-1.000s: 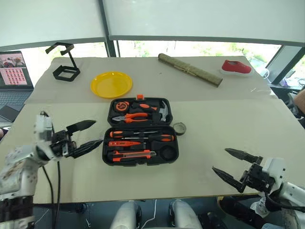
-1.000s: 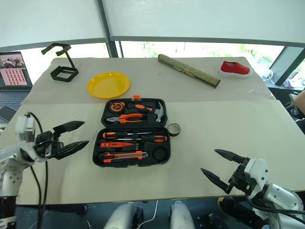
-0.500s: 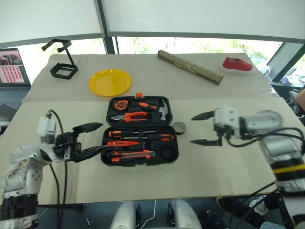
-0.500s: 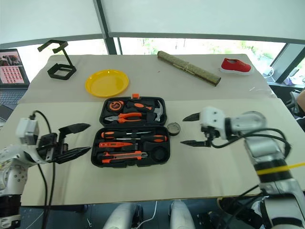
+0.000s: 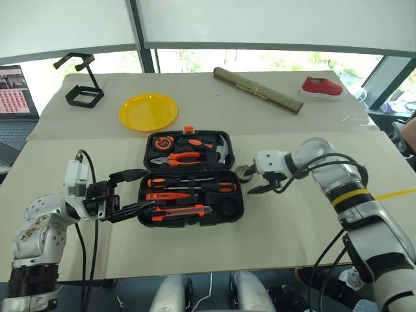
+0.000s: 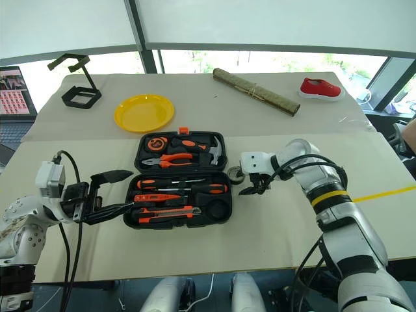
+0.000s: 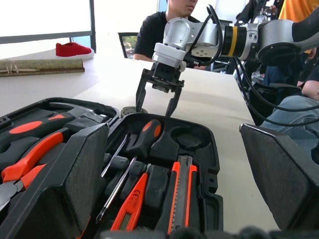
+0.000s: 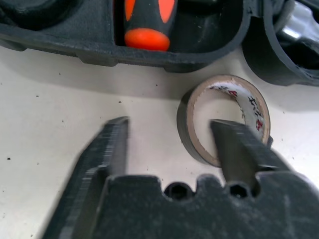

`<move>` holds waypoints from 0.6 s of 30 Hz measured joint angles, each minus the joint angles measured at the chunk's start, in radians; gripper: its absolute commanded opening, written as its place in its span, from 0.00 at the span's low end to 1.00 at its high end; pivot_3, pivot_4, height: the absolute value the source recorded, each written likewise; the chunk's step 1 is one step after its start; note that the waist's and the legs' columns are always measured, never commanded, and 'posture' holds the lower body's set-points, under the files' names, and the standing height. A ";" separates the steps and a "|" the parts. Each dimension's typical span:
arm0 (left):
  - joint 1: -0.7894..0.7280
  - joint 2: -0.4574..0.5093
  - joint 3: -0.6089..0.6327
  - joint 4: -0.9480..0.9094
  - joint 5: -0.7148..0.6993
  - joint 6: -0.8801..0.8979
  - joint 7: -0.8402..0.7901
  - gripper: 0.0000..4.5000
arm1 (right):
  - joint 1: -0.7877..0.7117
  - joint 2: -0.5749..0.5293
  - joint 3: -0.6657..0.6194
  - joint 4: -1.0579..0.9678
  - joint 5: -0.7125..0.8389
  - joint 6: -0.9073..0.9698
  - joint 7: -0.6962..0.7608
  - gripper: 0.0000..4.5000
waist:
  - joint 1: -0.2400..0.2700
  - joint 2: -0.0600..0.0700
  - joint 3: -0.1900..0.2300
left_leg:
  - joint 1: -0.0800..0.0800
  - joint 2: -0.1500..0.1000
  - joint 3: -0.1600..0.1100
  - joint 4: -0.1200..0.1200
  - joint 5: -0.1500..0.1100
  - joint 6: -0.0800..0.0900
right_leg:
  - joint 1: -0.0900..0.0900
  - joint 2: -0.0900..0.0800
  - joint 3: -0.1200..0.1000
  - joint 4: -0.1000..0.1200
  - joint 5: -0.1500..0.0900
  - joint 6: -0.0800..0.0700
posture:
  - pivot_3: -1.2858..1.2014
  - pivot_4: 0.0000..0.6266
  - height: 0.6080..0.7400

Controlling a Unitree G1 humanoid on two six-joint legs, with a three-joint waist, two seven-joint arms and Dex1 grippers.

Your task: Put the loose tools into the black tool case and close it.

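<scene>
Jaws spread, the right gripper (image 8: 167, 144) straddles the tape (image 8: 224, 119) wall; judged next: pinch, lift into case (image 5: 188, 211).

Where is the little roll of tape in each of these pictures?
Left eye: tape roll on the table beside the case's right edge.
Right eye: same spot.
Left wrist: behind the case.
Right wrist: one gripper finger inside its ring.
Shared landmark: black tool case.
</scene>
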State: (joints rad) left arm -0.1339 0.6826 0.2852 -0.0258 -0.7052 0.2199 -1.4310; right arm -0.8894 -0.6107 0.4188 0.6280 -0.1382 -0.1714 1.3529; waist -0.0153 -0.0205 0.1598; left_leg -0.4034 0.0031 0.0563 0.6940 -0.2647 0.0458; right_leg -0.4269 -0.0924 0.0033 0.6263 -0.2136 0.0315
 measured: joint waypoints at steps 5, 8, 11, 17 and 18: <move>0.015 0.011 -0.005 -0.001 0.004 -0.002 -0.007 1.00 | -0.002 0.007 0.000 0.015 -0.004 -0.002 0.022 0.01 | 0.000 0.000 0.000 | 0.001 0.000 0.000 0.000 0.000 0.000 | 0.001 0.000 0.000 0.000 0.000 -0.001 | 0.52 0.24 1.00; 0.023 0.025 -0.011 -0.001 0.021 -0.017 -0.025 1.00 | 0.000 -0.005 -0.003 0.009 0.005 0.000 0.048 0.01 | 0.002 0.000 0.000 | 0.001 0.000 0.000 0.000 0.000 0.000 | 0.001 -0.001 0.000 0.001 0.000 -0.001 | 0.52 0.24 1.00; 0.048 0.037 -0.016 -0.004 0.037 -0.046 -0.049 1.00 | 0.035 -0.063 -0.038 -0.073 0.088 0.050 0.158 0.01 | 0.004 0.001 0.000 | -0.001 -0.001 0.000 0.000 0.000 0.000 | 0.000 -0.002 -0.001 0.000 0.000 -0.001 | 0.52 0.24 1.00; 0.097 0.069 -0.020 -0.005 0.066 -0.109 -0.098 1.00 | 0.132 -0.154 -0.066 -0.476 0.376 0.314 0.206 0.01 | -0.004 0.001 0.000 | -0.001 0.004 -0.001 -0.001 -0.001 -0.001 | -0.003 -0.003 -0.001 0.000 0.001 -0.003 | 0.52 0.24 1.00; 0.104 0.075 -0.019 -0.003 0.075 -0.119 -0.107 1.00 | 0.157 -0.143 -0.066 -0.570 0.419 0.392 0.204 0.01 | -0.004 0.001 0.000 | -0.001 0.006 -0.001 -0.001 -0.001 -0.002 | -0.003 -0.004 -0.001 0.000 0.001 -0.004 | 0.52 0.24 1.00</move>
State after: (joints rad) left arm -0.0295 0.7575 0.2657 -0.0283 -0.6304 0.1004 -1.5379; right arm -0.7327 -0.7533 0.3533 0.0581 0.2806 0.2209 1.5571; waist -0.0191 -0.0197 0.1603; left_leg -0.4040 0.0094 0.0558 0.6929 -0.2660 0.0435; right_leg -0.4297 -0.0960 0.0026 0.6264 -0.2129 0.0271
